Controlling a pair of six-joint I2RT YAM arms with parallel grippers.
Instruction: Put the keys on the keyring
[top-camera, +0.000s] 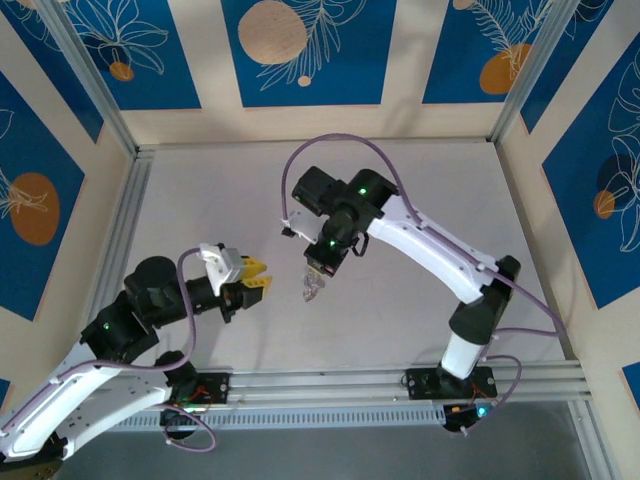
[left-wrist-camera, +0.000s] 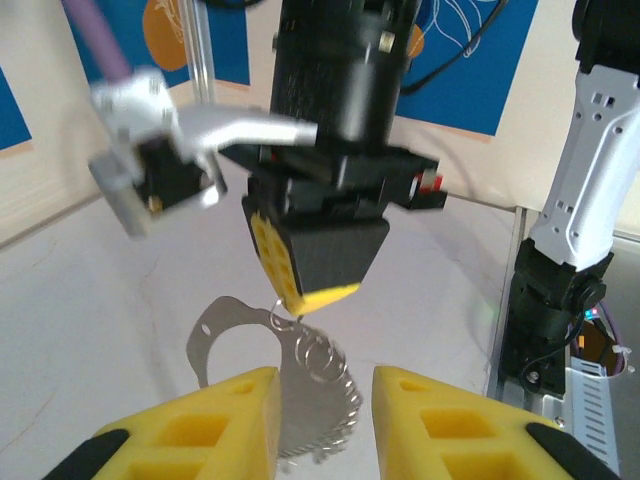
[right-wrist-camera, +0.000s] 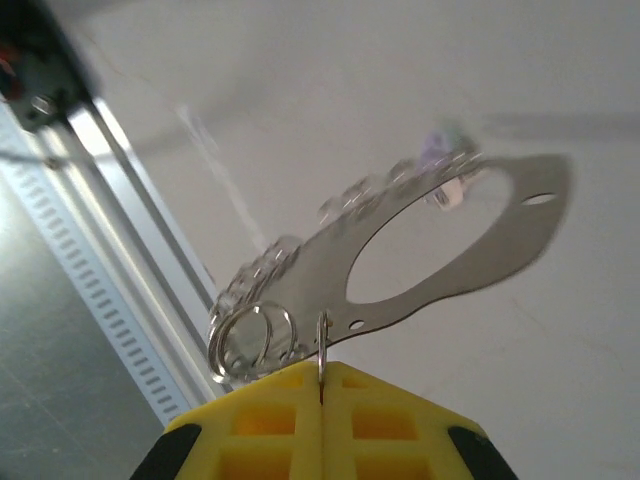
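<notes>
Just L of centre in the top view, the L gripper (top-camera: 256, 277) is seen released: its 2 yellow fingers (left-wrist-camera: 215, 425) are held apart w/ a gap, nothing gripped btwn them. Just R of its tips, not touching them, 1 keyring (top-camera: 310, 290) is hung under the R gripper (top-camera: 318, 268), over the table (top-camera: 220, 200). From the L wrist cam the keyring is seen beyond the gap btwn the 2 fingers, just ahead of the tips. The R gripper is clenched: its 2 fingers are pressed together on a thin wire loop of the keyring, seen edge-on right at the tips in the R wrist view. The keyring's flat plate, w/ 1 large oval hole, is tilted away from those tips. 2 small split rings (right-wrist-camera: 250, 335) are hung just L of the pinch point. Small rings (right-wrist-camera: 345, 203) are strung in 1 row along the plate edge farthest from the fingers; they are blurred, so an exact count can't be told. 1 lilac piece (right-wrist-camera: 438, 150) is made out near the row's far end.
</notes>
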